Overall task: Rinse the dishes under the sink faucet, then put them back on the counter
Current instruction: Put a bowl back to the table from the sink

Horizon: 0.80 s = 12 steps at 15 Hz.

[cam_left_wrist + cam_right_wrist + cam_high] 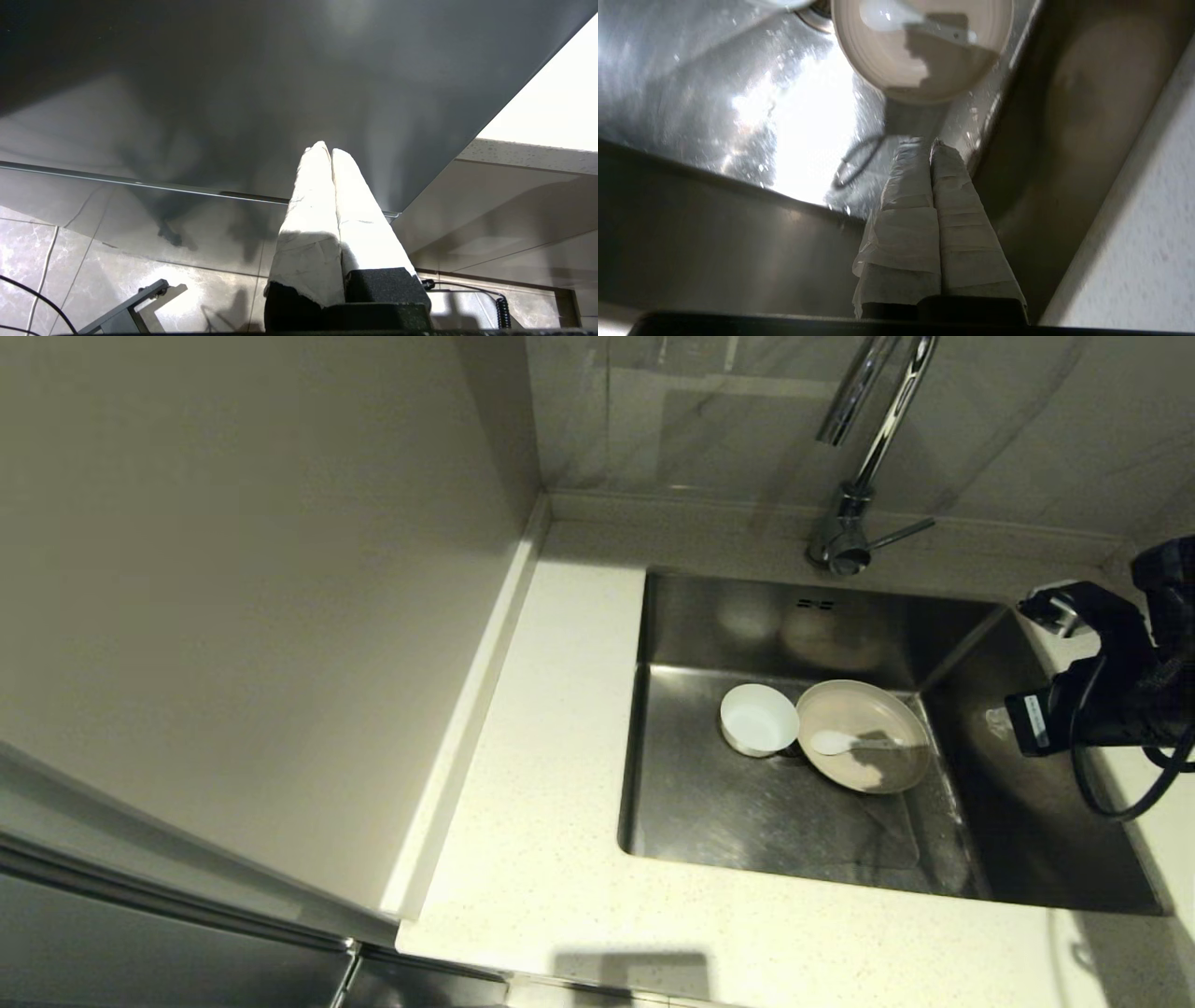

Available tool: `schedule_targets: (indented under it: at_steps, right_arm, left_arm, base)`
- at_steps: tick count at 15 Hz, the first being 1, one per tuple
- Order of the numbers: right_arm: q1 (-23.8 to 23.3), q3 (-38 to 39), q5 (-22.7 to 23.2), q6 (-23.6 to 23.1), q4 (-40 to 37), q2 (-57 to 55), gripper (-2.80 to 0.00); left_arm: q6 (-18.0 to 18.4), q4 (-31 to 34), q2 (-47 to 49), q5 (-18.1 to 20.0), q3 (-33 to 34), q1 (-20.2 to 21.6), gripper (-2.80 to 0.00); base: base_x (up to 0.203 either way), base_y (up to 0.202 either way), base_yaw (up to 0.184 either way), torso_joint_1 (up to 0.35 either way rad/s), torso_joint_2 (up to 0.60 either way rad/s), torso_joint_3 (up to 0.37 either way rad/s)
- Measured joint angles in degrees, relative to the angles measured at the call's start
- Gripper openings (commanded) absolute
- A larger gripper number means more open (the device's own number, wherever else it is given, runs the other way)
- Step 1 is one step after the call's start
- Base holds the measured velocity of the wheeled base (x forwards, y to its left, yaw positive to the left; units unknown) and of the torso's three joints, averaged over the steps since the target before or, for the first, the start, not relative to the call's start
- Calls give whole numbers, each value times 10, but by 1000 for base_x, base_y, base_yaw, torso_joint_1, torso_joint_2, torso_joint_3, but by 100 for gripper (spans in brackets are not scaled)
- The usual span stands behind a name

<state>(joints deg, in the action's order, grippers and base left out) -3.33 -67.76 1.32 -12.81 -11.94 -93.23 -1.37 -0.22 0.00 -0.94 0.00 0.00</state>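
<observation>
Down in the steel sink (738, 812) stand a small white bowl (758, 719) and, touching it on the right, a cream plate (864, 735) with a white spoon (840, 741) lying in it. My right gripper (997, 721) hangs over the sink's right side, shut and empty, a short way right of the plate. The right wrist view has its taped fingers (920, 196) pressed together, the right gripper (929, 142) pointing at the plate (896, 70) and spoon (887, 14). The chrome faucet (873, 448) rises behind the sink. My left gripper (329, 149) is shut, parked below the counter level.
The speckled counter (541, 728) wraps the sink on the left, front and right. A beige wall panel (233, 569) stands along the counter's left side. The faucet's side lever (901, 532) points right. The sink floor (738, 93) is wet and shiny.
</observation>
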Motion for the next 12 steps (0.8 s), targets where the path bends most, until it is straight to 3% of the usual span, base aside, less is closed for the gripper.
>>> schedule_targets:
  at_steps: [1, 8, 12]
  right_arm:
    - [4, -15, -4, 1, -13, -10, 0]
    - [47, -66, -16, 4, -39, -69, 0]
    - [77, -117, -28, -29, -71, -107, 0]
  left_arm:
    - [0, 0, 0, 0, 0, 0, -280]
    - [0, 0, 0, 0, 0, 0, -280]
    - [0, 0, 0, 0, 0, 0, -280]
  base:
    - [0, 0, 0, 0, 0, 0]
    - [0, 0, 0, 0, 0, 0]
    - [0, 0, 0, 0, 0, 0]
